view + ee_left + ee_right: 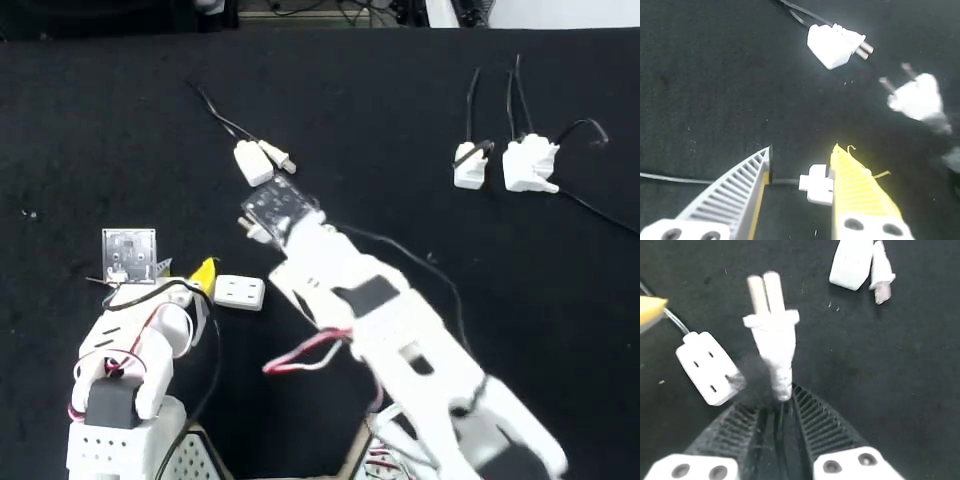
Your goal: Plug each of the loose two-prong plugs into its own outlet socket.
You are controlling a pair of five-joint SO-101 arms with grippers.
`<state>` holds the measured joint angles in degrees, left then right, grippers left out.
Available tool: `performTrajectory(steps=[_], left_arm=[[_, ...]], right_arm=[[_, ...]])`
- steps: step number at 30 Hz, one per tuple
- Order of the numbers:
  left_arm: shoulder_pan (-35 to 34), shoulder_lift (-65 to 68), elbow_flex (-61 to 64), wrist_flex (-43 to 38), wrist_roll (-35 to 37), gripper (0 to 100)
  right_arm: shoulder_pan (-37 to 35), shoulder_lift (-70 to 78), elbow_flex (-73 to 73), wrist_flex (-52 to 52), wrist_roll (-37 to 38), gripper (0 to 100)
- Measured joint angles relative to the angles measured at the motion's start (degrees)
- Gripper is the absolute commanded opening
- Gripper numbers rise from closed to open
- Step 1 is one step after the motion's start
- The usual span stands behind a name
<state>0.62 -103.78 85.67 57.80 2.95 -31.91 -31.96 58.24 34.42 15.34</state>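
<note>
My right gripper (778,396) is shut on the tail of a white two-prong plug (771,332), whose prongs point away from the wrist. In the high view this plug (252,230) hangs just beyond a white outlet socket (240,292), which lies flat on the black table. The socket's slotted face (710,367) lies beside the held plug. My left gripper (800,150) stands open at the socket's cord end (814,184), which lies clear of the yellow finger (860,190). A second loose plug (836,44) lies farther out, next to another white plug body (253,162).
Black cords run across the black table (400,90). At the far right lie two more white plug-and-socket pieces (470,166) (530,164) with cords. The table's near right and far left hold nothing.
</note>
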Motion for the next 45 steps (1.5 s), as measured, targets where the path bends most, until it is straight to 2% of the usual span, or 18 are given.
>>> performTrajectory(steps=[11, 17, 23, 31, 37, 45], left_arm=[[0.0, 0.0, 0.0, 2.02, 0.09, 21], [0.0, 0.0, 0.0, 2.73, 0.09, 21], [0.0, 0.0, 0.0, 2.99, 0.09, 21], [0.0, 0.0, 0.0, 2.99, 0.09, 21], [0.0, 0.0, 0.0, 2.99, 0.09, 21], [0.0, 0.0, 0.0, 2.99, 0.09, 21]], right_arm=[[-0.09, 29.19, -19.16, 0.62, 0.0, 1.2], [-0.09, 44.04, -35.43, 7.47, 0.09, 11.6], [-0.09, 55.82, -51.08, 14.51, 0.09, 12.6], [-0.09, 58.64, -65.49, 23.47, 0.09, 12.6], [-0.09, 64.79, -66.64, 23.91, 2.11, 12.6], [-0.09, 65.58, -67.34, 24.0, 4.31, 12.6]])
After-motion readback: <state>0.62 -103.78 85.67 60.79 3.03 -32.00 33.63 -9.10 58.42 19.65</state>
